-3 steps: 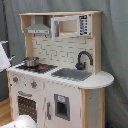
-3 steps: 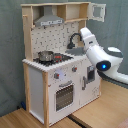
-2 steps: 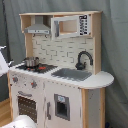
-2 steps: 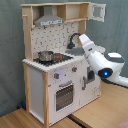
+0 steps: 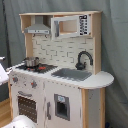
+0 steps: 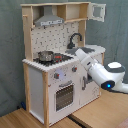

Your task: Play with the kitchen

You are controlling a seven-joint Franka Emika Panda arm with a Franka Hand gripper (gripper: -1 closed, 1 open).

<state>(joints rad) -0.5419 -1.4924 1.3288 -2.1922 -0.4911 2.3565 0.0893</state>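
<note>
One toy kitchen (image 5: 60, 75) (image 6: 60, 65) fills both exterior views, standing on a wooden floor (image 6: 30, 119) before a grey curtain (image 5: 115, 45). A small metal pot (image 5: 31, 62) (image 6: 45, 55) sits on its stove beside the grey sink (image 5: 72, 74) and black faucet (image 5: 84, 59). In the second exterior view the white robot arm (image 6: 102, 75) reaches toward the counter's front edge; its gripper is released.

Two fixed cameras, both aimed at the kitchen from opposite front corners.

The first exterior view faces the kitchen (image 5: 60, 70) from its sink (image 5: 72, 74) end, fairly close. The second exterior view looks from the stove (image 6: 52, 58) end, slightly higher, with the arm (image 6: 102, 75) in front. Both exterior views share the counter, faucet (image 5: 83, 59) and pot (image 6: 45, 55).
</note>
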